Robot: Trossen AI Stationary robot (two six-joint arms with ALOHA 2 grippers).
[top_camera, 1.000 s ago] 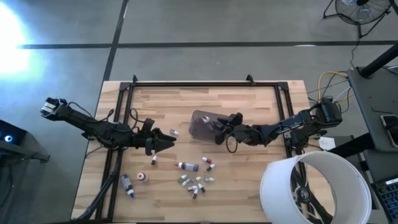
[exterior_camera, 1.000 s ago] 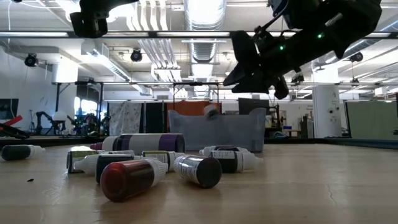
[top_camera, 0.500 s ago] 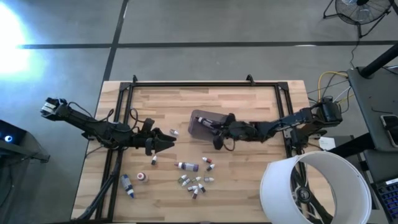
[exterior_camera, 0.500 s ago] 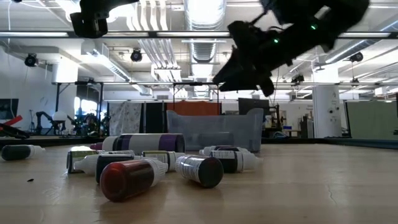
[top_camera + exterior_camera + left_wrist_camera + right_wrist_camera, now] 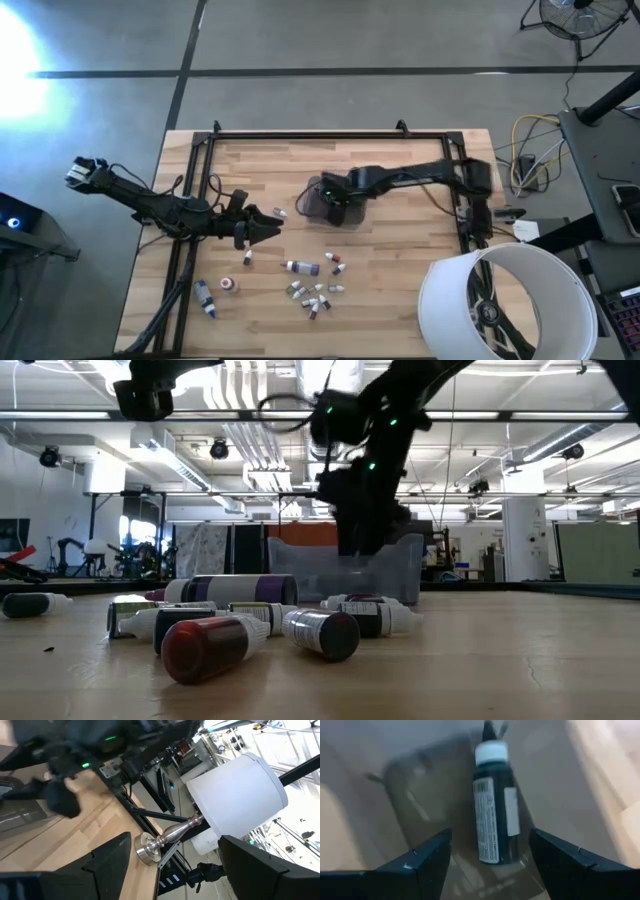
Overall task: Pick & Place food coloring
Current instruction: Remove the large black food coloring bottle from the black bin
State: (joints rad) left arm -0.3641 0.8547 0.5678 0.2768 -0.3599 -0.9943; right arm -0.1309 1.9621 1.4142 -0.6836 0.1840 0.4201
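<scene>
My right gripper (image 5: pixel 335 203) (image 5: pixel 365 535) hangs fingers-down inside the grey translucent tub (image 5: pixel 316 200) (image 5: pixel 400 572) at mid-table. Its wrist view shows it open (image 5: pixel 490 845). A dark food coloring bottle with a white cap (image 5: pixel 496 820) lies on its side on the tub's floor, between the spread fingers and apart from both. My left gripper (image 5: pixel 268 231) (image 5: pixel 175 851) waits open left of the tub, its tips near a tiny bottle (image 5: pixel 280 213). Several more bottles (image 5: pixel 315 292) (image 5: pixel 215 645) lie on their sides near the table's near edge.
A long purple-capped bottle (image 5: pixel 300 267) and a blue one (image 5: pixel 205 298) lie apart from the cluster. A white lamp shade (image 5: pixel 505 300) (image 5: pixel 235 795) stands over the near right corner. Black frame rails (image 5: pixel 330 136) run along the table's far, left and right edges.
My right gripper has swung from right of the tub toward the table's left, tipped its fingers down and sunk into the tub, the arm stretching out along the far side. The left arm and the bottles on the table have kept still.
</scene>
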